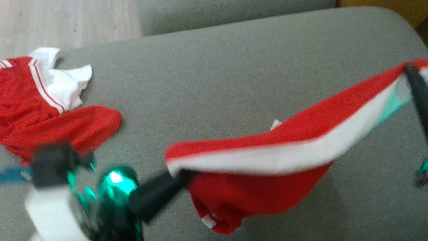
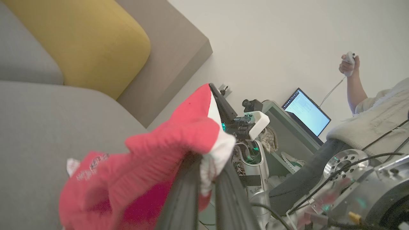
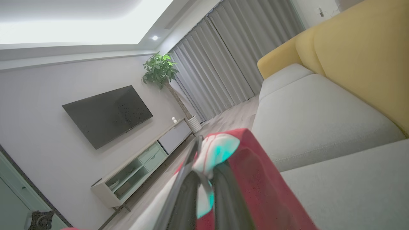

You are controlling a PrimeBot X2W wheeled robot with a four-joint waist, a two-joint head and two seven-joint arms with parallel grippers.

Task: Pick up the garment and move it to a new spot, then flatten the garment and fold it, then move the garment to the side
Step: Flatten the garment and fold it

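Red knit with a white band: the garment (image 1: pixel 267 147) hangs stretched above the grey sofa cushion (image 1: pixel 234 67). Its top edge is clear of the cushion and its lower body sags toward the cushion's near side. We see the left gripper (image 1: pixel 179 176) over the near part of the cushion, its fingers pressed together on one end of the band. The right gripper (image 1: pixel 410 72) pinches the opposite end over the cushion's right edge, likewise closed on fabric. Both wrist views show only a narrow bite of hem between each pair of fingers. A second red-and-white garment (image 1: pixel 40 107) lies crumpled on the cushion's left end. We judge the carry to a new spot to be in hand.

Risks:
- So small a bite may slip if the arms draw further apart or swing quickly.
- The sagging body may drag on the cushion and bunch, spoiling the later flattening.
- A placement too far toward the left end would land it on the second garment.
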